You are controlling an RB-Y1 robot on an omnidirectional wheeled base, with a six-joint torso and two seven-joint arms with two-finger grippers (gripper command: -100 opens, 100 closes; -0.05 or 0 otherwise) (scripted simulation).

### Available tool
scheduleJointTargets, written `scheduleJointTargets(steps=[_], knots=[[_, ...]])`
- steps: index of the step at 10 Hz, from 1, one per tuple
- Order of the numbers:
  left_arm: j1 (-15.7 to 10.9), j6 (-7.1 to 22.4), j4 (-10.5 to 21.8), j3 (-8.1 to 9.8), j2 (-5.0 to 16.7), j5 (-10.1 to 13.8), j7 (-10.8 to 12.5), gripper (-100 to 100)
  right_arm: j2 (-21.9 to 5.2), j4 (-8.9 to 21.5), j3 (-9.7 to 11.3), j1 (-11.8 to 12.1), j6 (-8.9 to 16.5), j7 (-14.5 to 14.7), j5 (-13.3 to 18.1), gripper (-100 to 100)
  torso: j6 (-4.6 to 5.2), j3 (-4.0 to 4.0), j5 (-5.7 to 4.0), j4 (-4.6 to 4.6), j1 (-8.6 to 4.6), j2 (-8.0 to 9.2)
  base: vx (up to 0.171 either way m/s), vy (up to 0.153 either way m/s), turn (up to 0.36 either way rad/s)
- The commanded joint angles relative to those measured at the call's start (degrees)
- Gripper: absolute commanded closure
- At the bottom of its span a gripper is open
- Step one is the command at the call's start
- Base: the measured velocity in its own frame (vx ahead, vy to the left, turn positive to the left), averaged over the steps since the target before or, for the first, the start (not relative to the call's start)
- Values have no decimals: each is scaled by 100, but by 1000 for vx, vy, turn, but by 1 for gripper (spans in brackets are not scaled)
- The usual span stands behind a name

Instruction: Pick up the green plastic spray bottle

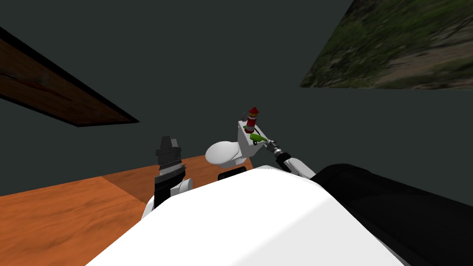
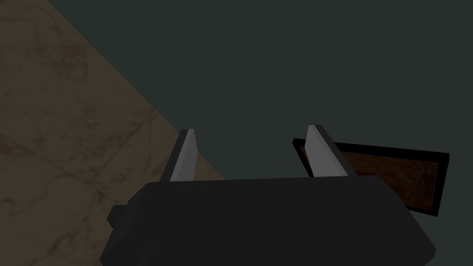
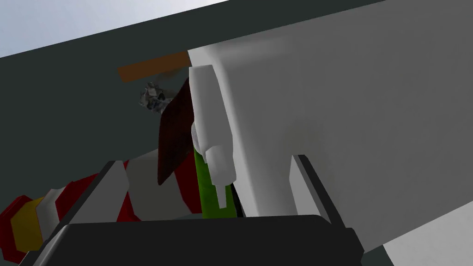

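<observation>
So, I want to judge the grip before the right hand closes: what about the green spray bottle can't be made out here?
The spray bottle: right wrist view, green body cut off behind the right hand and its dark block.
How it rests on the toilet tank: head view, too small.
The red bottle beside it: right wrist view, partly behind one finger.
The grey thing beyond them: right wrist view, blurred.

My left arm [image 1: 167, 180] is bending up close to my body. The left hand [image 1: 169, 144] at its end is pointing up, and its two fingers [image 2: 187, 154] are standing wide apart. My right arm [image 1: 292, 163] is sticking far out in front. The right hand [image 1: 268, 141] is pointing away from me, and its fingers [image 3: 110, 188] are standing apart too.
</observation>
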Motion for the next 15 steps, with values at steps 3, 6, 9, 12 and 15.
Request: scheduleJointTargets(steps=[3,6,9,12,15], knots=[[0,0,0,0,0,0,0,0,-43,575,-428,-337,-538,-44,-14,-100,-2,0,0,0,2,0,-27,65,33],[0,0,0,0,0,0,0,0,-75,1106,-763,-597,-885,-81,-24,-100,-3,-3,0,0,1,-5,-15,68,36],[0,0,0,0,0,0,0,0,-108,1541,-1097,-857,-1233,-119,-35,-100,-5,-4,-4,-2,-6,-7,-22,64,37],[0,0,0,0,0,0,0,0,-141,1928,-1431,-1117,-1581,-156,-46,-100,-6,-8,-4,-3,-5,-12,-18,68,34],[0,0,0,0,0,0,0,0,-173,2407,-1766,-1377,-1929,-194,-57,-100,-6,-7,-6,-3,-14,-10,-23,56,34]])
